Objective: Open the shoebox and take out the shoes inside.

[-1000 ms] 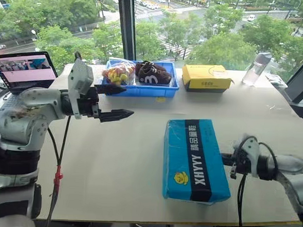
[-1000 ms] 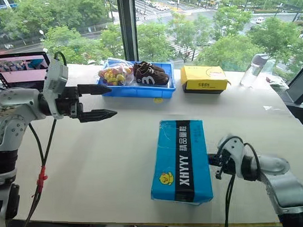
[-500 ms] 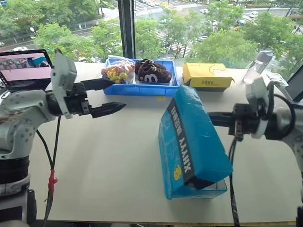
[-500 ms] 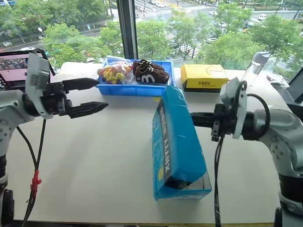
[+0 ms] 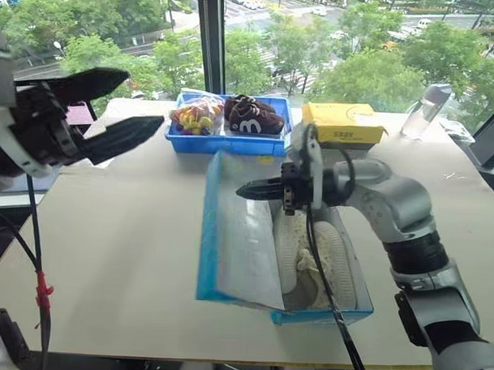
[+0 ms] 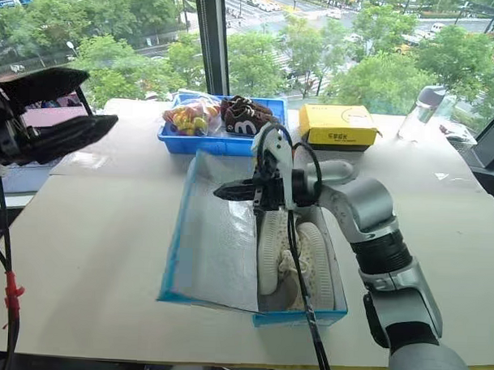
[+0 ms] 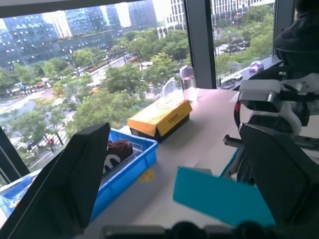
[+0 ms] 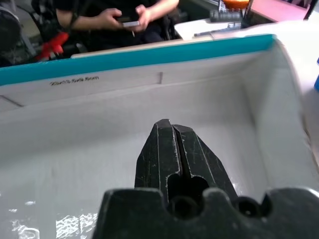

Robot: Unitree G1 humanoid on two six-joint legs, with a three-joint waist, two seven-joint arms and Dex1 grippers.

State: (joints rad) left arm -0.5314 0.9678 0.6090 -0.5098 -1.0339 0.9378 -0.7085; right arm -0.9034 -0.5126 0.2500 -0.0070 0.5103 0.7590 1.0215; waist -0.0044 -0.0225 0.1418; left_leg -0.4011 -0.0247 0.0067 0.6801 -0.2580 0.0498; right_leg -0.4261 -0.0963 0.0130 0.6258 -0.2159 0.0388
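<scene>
**A:** Right gripper (image 6: 220, 189) has its fingers pressed together, empty, poking the lid (image 6: 217, 241) of the shoebox (image 6: 299, 318) mid-table. Left gripper (image 5: 124, 108) hangs spread wide.

**B:** I'd push the lid flat, then drop onto the shoes (image 6: 297, 256) inside.

shoes (image 6: 297, 256) in shoebox (image 6: 218, 302) — lid lying left, tray (image 6: 177, 139) behind

You are looking at an upper-floor office or test room. The pale desk (image 5: 131, 254) stands against tall windows (image 5: 114, 34) at 12 o'clock, overlooking treetops, streets and towers. An open laptop (image 5: 75, 112) sits at 10 o'clock. A seated person (image 8: 114, 17) holding a phone is beyond the desk edge.
</scene>
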